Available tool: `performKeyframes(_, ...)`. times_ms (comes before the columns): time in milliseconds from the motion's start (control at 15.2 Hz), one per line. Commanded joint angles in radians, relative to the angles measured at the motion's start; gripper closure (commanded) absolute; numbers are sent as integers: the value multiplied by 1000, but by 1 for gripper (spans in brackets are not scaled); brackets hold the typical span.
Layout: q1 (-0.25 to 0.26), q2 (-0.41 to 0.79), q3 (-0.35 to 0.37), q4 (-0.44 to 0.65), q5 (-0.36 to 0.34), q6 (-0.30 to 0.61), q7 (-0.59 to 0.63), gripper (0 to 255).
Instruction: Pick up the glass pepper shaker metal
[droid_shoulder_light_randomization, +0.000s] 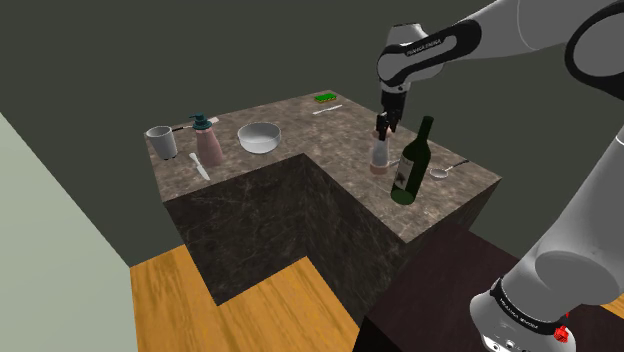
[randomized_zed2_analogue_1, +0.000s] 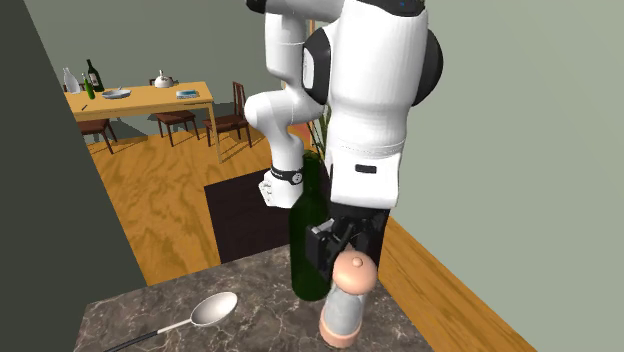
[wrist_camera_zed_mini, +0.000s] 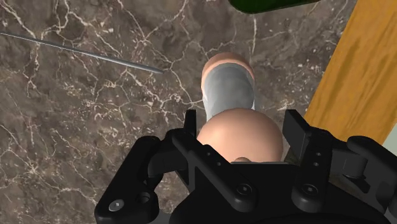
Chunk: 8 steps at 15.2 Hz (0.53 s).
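Dark veined stone forms the surface (droid_shoulder_light_randomization: 310, 130), an L-shaped block standing on a wood floor (droid_shoulder_light_randomization: 260, 310) between dim walls. We note first what is obscured. In the second exterior view the black gripper covers part of the green bottle (randomized_zed2_analogue_1: 308, 250), and the spoon (randomized_zed2_analogue_1: 205, 312) is cut off along its handle by the picture's edge. In the wrist view the housing of the pincer (wrist_camera_zed_mini: 243, 114) hides the crown of the pepper shaker (wrist_camera_zed_mini: 229, 86), and a thin grey utensil (wrist_camera_zed_mini: 83, 51) lying on the stone is too slim to identify. We cannot tell whether the pincer is open or clamped; it sits over the shaker's cap. The shaker stands upright on the surface near its edge, just beside the bottle. It has a rounded pale pink cap, a grey, glassy cylindrical body and a pink foot. The shoulder view adds the far end of the surface: a white bowl (droid_shoulder_light_randomization: 259, 138), a pink soap dispenser (droid_shoulder_light_randomization: 208, 143), a grey cup (droid_shoulder_light_randomization: 163, 143), a knife (droid_shoulder_light_randomization: 200, 167) and a green sponge (droid_shoulder_light_randomization: 326, 97). The second exterior view adds a dining table (randomized_zed2_analogue_1: 140, 98) with chairs (randomized_zed2_analogue_1: 232, 115) across the room.
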Motion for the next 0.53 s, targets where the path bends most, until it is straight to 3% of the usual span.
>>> performKeyframes(0,0,-10,0,15,-2,-25,0,255)
performKeyframes(462,1,-30,0,61,-6,-90,1,255)
